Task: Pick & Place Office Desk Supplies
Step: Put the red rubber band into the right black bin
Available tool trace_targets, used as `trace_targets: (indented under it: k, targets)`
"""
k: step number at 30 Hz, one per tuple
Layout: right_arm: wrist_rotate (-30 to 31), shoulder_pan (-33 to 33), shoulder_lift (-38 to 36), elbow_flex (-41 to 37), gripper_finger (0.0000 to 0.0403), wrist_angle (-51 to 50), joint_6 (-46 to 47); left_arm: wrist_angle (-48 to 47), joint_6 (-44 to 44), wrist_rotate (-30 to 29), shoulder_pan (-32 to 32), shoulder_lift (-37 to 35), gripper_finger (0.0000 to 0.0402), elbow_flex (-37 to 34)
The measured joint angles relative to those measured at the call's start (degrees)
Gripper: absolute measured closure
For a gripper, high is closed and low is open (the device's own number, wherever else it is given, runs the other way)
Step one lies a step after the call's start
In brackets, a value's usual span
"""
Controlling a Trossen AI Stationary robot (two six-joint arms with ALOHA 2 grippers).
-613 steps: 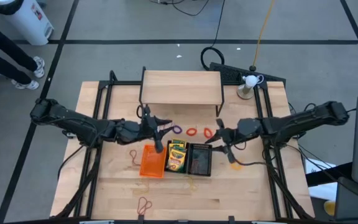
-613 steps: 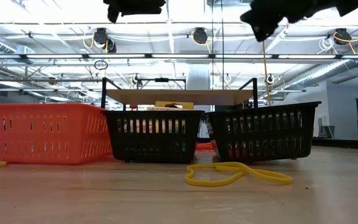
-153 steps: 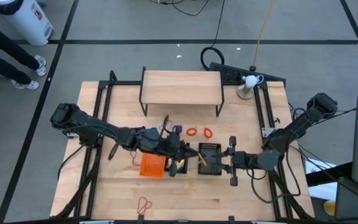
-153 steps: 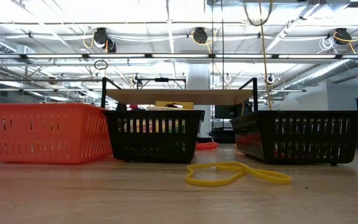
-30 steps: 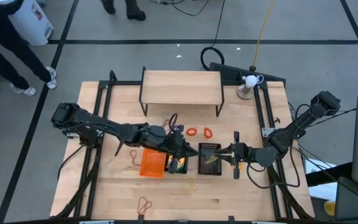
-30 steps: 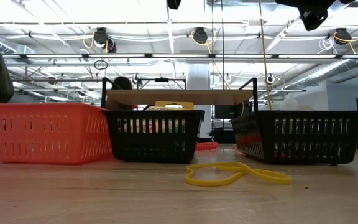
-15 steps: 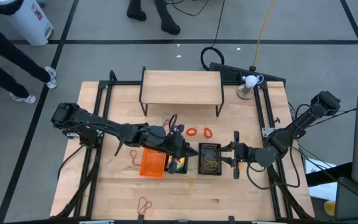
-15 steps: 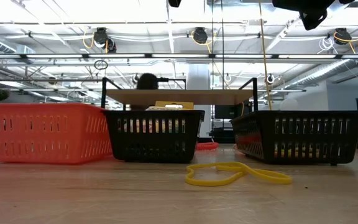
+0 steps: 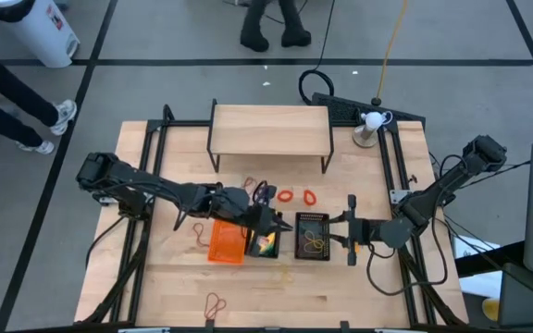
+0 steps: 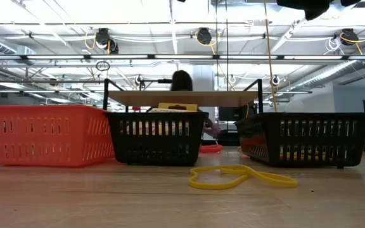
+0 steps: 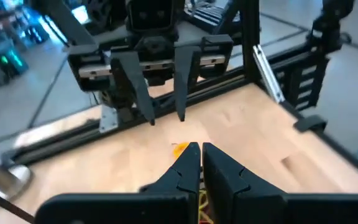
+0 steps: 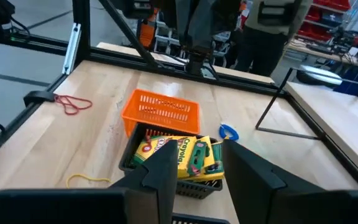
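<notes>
An orange mesh tray [image 9: 226, 243], a black tray [image 9: 265, 244] holding crayon boxes [image 12: 178, 154] and a second black tray [image 9: 313, 238] stand in a row at mid-table. A yellow rubber band [image 9: 315, 243] lies inside the right black tray. My left gripper [image 9: 274, 226] hovers shut above the crayon tray, with nothing seen between its fingers [image 11: 199, 157]. My right gripper [image 9: 333, 231] hangs open at the right black tray's right side, its fingers [image 12: 166, 167] apart and empty. The two grippers face each other.
Purple [image 9: 265, 192], red [image 9: 287, 196] and orange [image 9: 309, 196] bands lie behind the trays. Another band [image 9: 198, 231] lies left of the orange tray, a red one [image 9: 214, 303] near the front edge, a yellow one [image 10: 239, 177] before the trays. A wooden shelf [image 9: 269, 129] stands at the back.
The yellow band that stretched from my right gripper across the right black tray has dropped and now lies as a loose loop inside that tray. Both arms have moved, each wrist turning.
</notes>
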Motion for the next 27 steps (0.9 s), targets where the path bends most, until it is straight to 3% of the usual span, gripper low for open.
trace_targets:
  k: [5, 13, 20, 23, 27]
  targets:
    - [-0.1, -0.7, 0.0, -3.0, 0.0287, 3.2, -1.1, -2.6, -3.4, -5.5, 0.5, -0.1, 0.038, 0.0]
    - [0.0, -4.6, 0.0, -8.8, 0.0289, 18.6, -8.0, -31.4, -16.9, -8.4, -1.2, -7.5, 0.038, 0.0]
    - [-0.2, -5.9, 0.0, -8.8, 0.029, 22.7, -13.3, -57.6, -40.6, -26.2, -16.4, -14.1, 0.038, 0.0]
    - [-0.2, -6.6, 0.0, -8.8, 0.0293, 27.4, -16.3, -65.1, -52.8, -28.4, -23.7, -14.1, 0.038, 0.0]
    - [-0.2, -7.4, 0.0, -8.8, 0.0292, 33.1, -18.2, -66.8, -62.5, -26.5, -30.3, -14.1, 0.038, -1.8]
